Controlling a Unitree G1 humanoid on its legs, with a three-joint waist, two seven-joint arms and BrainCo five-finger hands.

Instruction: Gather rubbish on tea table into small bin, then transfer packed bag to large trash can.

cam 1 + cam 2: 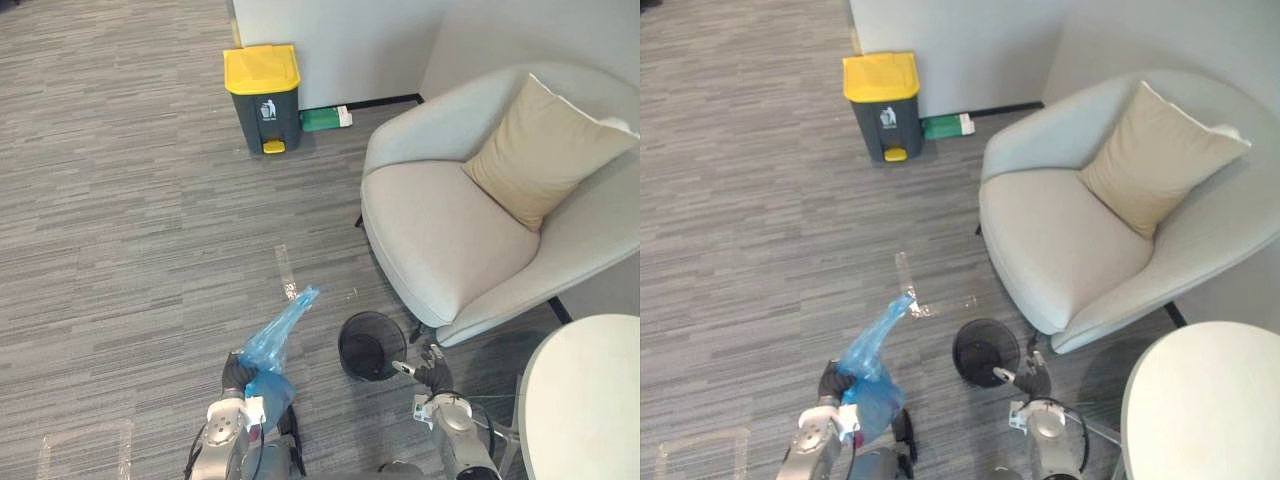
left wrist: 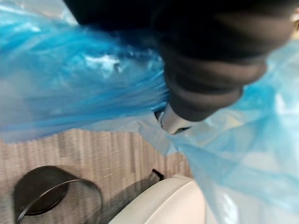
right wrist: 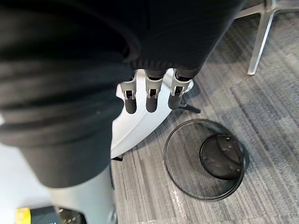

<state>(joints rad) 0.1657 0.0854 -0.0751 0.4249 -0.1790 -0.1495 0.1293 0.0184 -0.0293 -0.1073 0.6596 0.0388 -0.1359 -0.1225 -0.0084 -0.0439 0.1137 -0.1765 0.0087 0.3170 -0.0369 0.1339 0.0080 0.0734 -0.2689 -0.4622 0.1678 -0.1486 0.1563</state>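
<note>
The eye views show the room: a trash can (image 1: 263, 97) with a yellow lid by the far wall, a green box (image 1: 325, 118) beside it, a pale armchair (image 1: 440, 230) with a tan cushion (image 1: 540, 150), and a white table (image 1: 585, 400) at the near right; the mesh bin (image 1: 371, 346) stands on the carpet just beside the armchair's front edge. The left hand (image 1: 238, 372) holds the blue bag (image 1: 272, 345) off the floor to the left of the bin and well apart from the trash can; its fingers close round the bag's neck, the loose tail pointing away from the robot and the bulk hanging just below the hand. The left wrist view adds blue plastic bunched close round one dark finger (image 2: 172, 122). The right wrist view looks into the bin (image 3: 205, 158), showing its dark base, and shows the right hand (image 3: 148, 95) above it with fingers straight and holding nothing.
</note>
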